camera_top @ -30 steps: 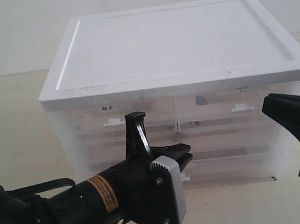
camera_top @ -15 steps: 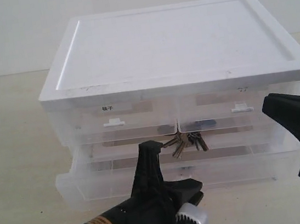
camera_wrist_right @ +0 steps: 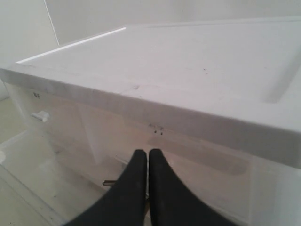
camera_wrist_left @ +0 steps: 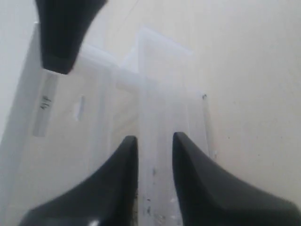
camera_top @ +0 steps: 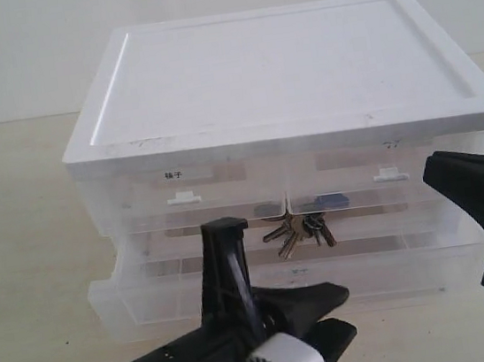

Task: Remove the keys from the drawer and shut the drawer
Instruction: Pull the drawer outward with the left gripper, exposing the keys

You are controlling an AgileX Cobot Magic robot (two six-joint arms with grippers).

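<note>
drawer (camera_top: 396,268) is sticking out past the cabinet's (camera_top: 271,61) front edge, keys (camera_top: 298,230) lying uncovered inside; left gripper (camera_wrist_left: 154,141) is in front of its rim (jaws slightly parted), right gripper (camera_wrist_right: 148,153) sitting closed, empty.

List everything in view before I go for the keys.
cabinet: one, white top over a clear body, on the table
upper drawers: two, clear with white handles, side by side under the top, shut
lower drawer: one, clear, bottom of the cabinet, pulled out
keys: one bunch, silver with dark parts, in the lower drawer near its middle
table: one, beige, under the cabinet
left gripper: one, black, jaws apart, at the lower drawer's front
right gripper: one, black, jaws together, by the cabinet's right front
</note>
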